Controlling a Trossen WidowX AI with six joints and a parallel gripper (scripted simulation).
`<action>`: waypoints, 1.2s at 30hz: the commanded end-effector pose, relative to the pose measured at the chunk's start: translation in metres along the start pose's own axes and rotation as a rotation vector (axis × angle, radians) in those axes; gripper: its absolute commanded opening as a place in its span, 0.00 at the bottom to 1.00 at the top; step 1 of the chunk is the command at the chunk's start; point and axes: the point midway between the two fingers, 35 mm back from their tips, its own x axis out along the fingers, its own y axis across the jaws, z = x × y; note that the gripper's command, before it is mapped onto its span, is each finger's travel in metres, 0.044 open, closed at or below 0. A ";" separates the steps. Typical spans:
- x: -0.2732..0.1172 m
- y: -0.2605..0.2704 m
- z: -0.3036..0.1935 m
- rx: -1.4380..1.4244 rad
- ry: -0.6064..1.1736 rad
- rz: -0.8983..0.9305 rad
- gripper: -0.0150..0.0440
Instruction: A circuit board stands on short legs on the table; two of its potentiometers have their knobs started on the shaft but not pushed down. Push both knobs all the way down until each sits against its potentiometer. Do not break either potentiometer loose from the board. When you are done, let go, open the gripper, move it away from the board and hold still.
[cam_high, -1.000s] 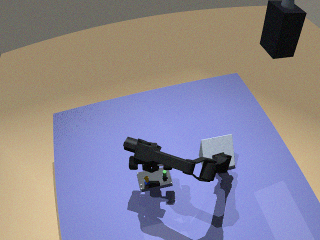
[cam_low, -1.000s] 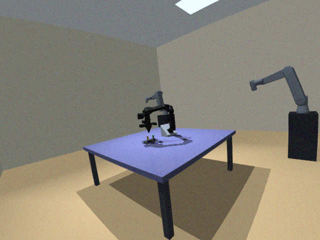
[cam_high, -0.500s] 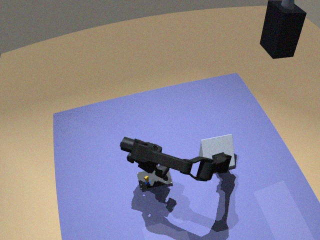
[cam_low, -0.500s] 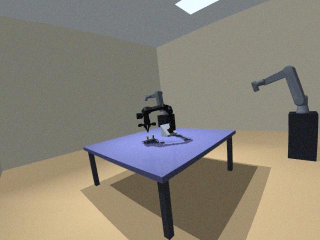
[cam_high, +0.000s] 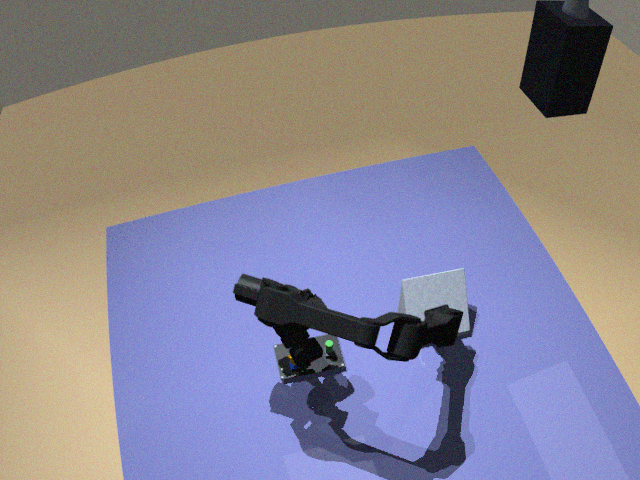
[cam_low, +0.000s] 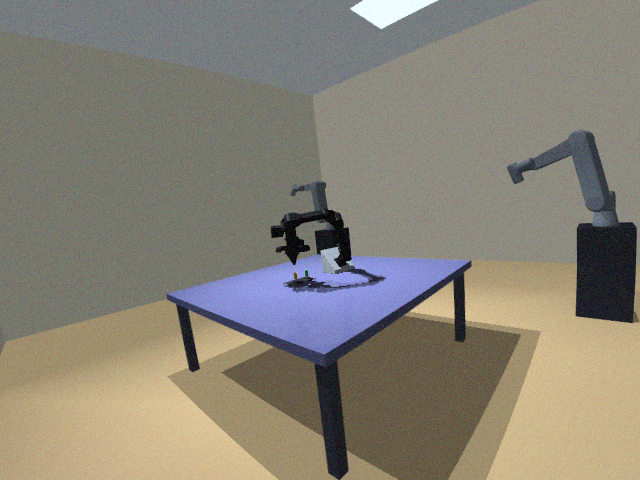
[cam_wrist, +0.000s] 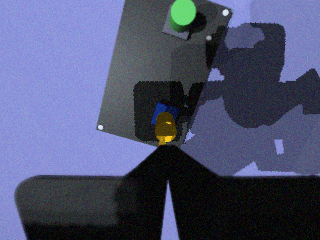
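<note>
The circuit board (cam_high: 280, 352) (cam_wrist: 130, 55) stands on the blue table. The green knob (cam_high: 329, 343) (cam_low: 306, 272) (cam_wrist: 183, 12) stands upright over its grey potentiometer (cam_wrist: 171, 31) at the far end in the wrist view. The orange knob (cam_low: 295, 275) (cam_wrist: 165, 127) stands over its blue potentiometer (cam_wrist: 159, 113). How far either knob sits down its shaft cannot be told. My gripper (cam_low: 294, 262) (cam_wrist: 167, 152) is shut and empty, pointing down above the board. In the wrist view its tips are just below the orange knob; in the exterior view a gap shows between them.
A light grey slanted block (cam_high: 436, 291) stands on the table (cam_high: 206, 268) beside my arm's base. Another grey arm (cam_low: 589, 170) stands on a dark pedestal (cam_low: 604, 273) off the table, with one more behind my arm. My arm's shadow falls over the board.
</note>
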 end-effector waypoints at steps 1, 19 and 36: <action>-0.002 0.000 -0.003 0.105 0.005 -0.004 0.25; 0.025 0.000 -0.004 0.127 0.005 -0.005 0.25; 0.039 -0.001 -0.004 0.127 0.006 -0.005 0.25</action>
